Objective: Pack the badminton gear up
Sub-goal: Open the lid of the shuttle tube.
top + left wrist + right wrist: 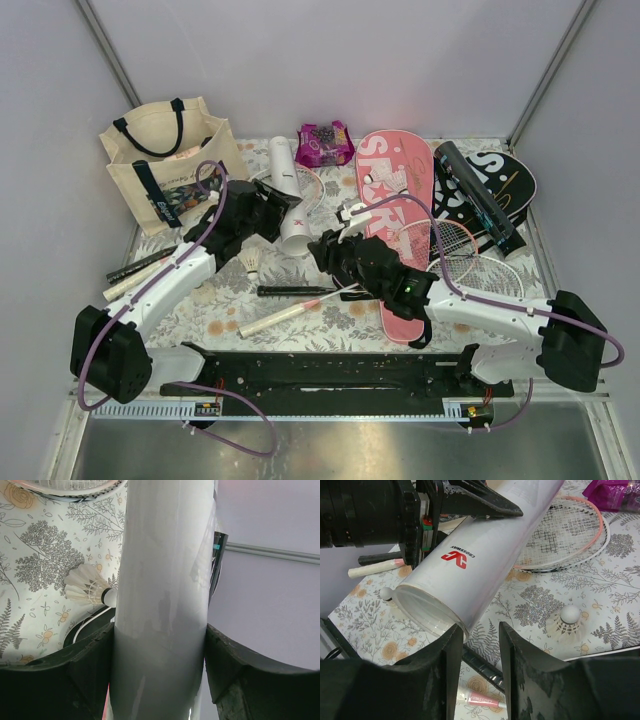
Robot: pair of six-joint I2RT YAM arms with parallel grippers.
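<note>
My left gripper (159,637) clamps the long glossy white tube (485,555); right gripper (477,645) narrow, empty — nudging forward could knock it askew.

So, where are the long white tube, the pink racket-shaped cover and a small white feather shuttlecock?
long white tube (284,172): top view, upper wall.
pink racket-shaped cover (385,185): top view, wide head.
small white feather shuttlecock (569,615): right wrist view, round cork.
</note>
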